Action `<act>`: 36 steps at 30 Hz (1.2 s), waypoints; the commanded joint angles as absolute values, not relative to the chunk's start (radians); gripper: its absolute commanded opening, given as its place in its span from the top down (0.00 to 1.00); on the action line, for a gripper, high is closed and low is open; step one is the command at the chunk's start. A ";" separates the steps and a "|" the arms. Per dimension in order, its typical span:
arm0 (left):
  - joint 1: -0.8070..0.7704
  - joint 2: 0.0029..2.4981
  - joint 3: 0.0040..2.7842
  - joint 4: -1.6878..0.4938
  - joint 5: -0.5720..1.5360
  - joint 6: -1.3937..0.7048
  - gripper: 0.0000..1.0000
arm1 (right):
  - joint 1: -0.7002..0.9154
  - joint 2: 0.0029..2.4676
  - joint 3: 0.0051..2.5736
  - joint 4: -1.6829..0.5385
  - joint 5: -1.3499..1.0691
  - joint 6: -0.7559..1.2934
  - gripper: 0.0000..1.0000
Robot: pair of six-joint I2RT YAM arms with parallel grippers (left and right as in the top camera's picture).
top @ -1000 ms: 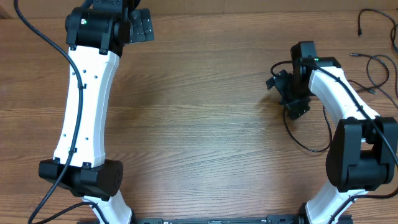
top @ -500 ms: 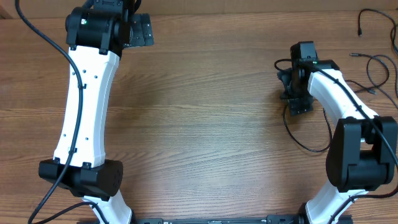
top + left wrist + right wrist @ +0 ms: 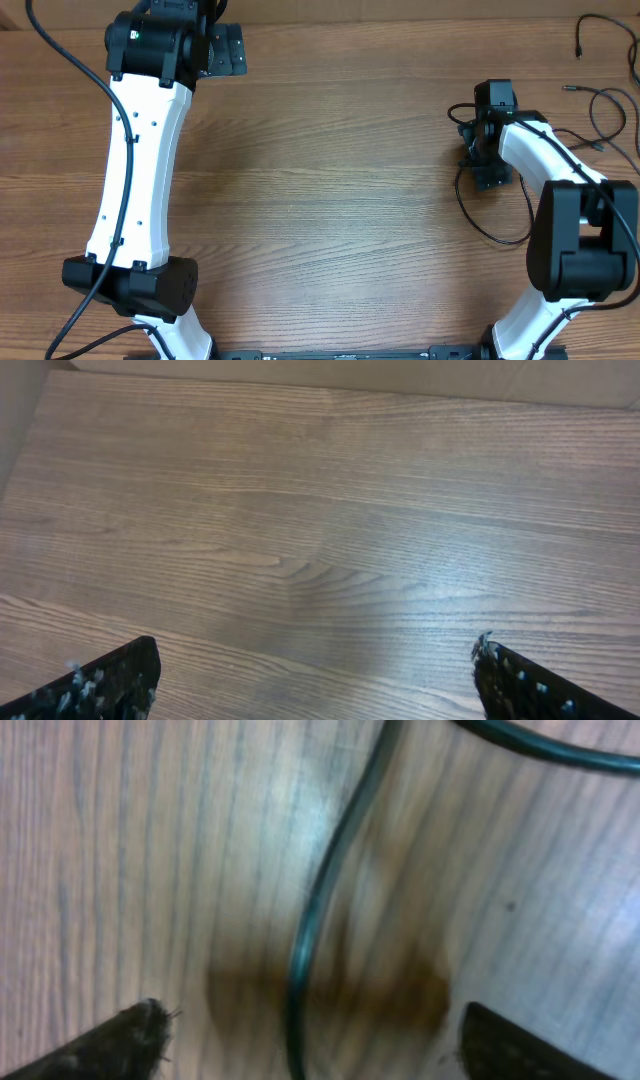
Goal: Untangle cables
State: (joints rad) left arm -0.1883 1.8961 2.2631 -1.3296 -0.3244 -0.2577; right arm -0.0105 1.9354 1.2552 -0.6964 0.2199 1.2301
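Over on the right side of the wooden table, your right gripper has shifted a little toward the loose cables during the last second and turned at the wrist, so it now hangs low above one thin black strand. Its fingers are spread wide, one on each side of that strand, and nothing is pinched yet. The wrist view is blurred, so you are probably mid-motion. From overhead, the strand seems to belong to the loop that curves across the wood just on the base side of the wrist, while the other strands trail off toward the far right edge. That lines you up for a first grasp, but the untangling itself looks hardly begun. Your left gripper is also spread, hovering over bare wood at the far left corner, well apart from any cable. It has squared up slightly but contributes nothing so far.
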 commanded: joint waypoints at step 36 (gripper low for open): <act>-0.190 1.885 2.267 -1.331 -0.320 -0.250 0.00 | 0.098 1.549 1.887 -0.778 0.007 0.139 0.96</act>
